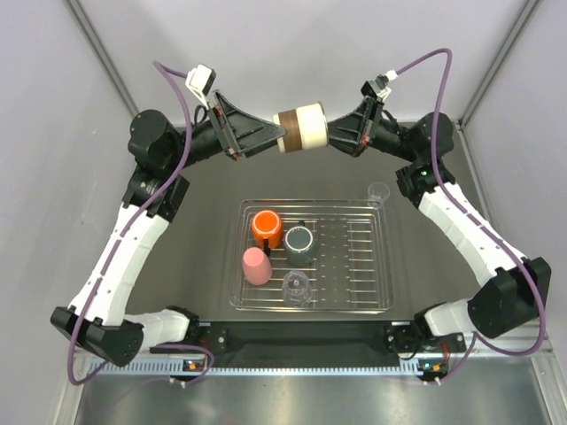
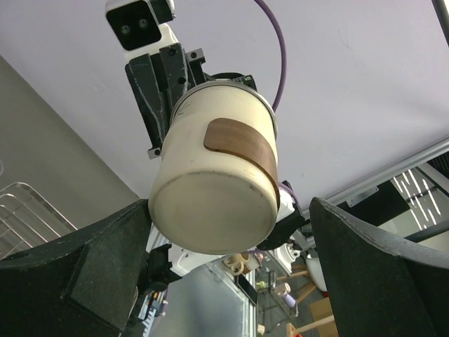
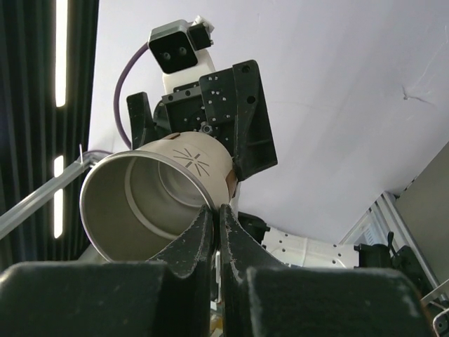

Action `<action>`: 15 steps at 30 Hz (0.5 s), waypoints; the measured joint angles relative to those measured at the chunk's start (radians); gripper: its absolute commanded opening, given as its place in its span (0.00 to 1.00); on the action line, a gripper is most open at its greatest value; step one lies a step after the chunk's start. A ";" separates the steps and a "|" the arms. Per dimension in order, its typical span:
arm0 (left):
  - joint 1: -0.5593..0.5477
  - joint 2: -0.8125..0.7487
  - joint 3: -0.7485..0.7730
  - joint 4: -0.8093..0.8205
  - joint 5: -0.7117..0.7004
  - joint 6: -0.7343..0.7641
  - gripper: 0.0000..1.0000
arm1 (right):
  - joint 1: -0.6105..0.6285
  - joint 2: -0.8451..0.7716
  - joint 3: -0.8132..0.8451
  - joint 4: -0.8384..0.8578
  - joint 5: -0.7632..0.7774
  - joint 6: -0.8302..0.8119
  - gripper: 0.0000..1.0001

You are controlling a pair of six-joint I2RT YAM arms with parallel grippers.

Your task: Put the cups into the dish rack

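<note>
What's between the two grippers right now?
The cream cup, sideways in mid-air, in the top view: the right gripper pinches its rim, and the left gripper stands open at its base.

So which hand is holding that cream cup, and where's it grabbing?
The right gripper holds the cream cup, pinching its rim wall. The left gripper is open on either side of the cup's bottom, not gripping.

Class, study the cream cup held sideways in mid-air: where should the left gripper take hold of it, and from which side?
Grip the cream cup by its round wall near the closed base, coming from the base end. It lies sideways, base toward the open left gripper, while the right gripper pinches the rim at the open end, leaving only the base half free.
</note>
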 measured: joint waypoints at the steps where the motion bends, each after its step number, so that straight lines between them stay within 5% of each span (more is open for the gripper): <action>1: 0.000 0.003 0.000 0.005 0.004 -0.002 0.99 | 0.003 0.003 0.000 0.000 0.000 0.000 0.00; 7: 0.000 0.028 0.002 0.016 0.020 -0.019 0.95 | 0.017 0.019 0.000 0.005 0.007 0.001 0.00; 11: 0.000 0.031 0.004 0.007 0.025 -0.025 0.44 | 0.025 0.027 0.000 0.008 0.008 0.002 0.00; 12: 0.000 0.032 0.007 0.003 0.027 -0.020 0.12 | 0.026 0.027 0.000 0.010 0.009 0.001 0.00; 13: 0.000 0.033 0.013 -0.005 0.027 -0.020 0.00 | 0.026 0.027 0.000 0.013 0.010 0.000 0.05; 15: 0.000 0.033 0.022 -0.027 0.024 -0.011 0.00 | 0.026 0.027 0.000 0.009 0.010 -0.004 0.26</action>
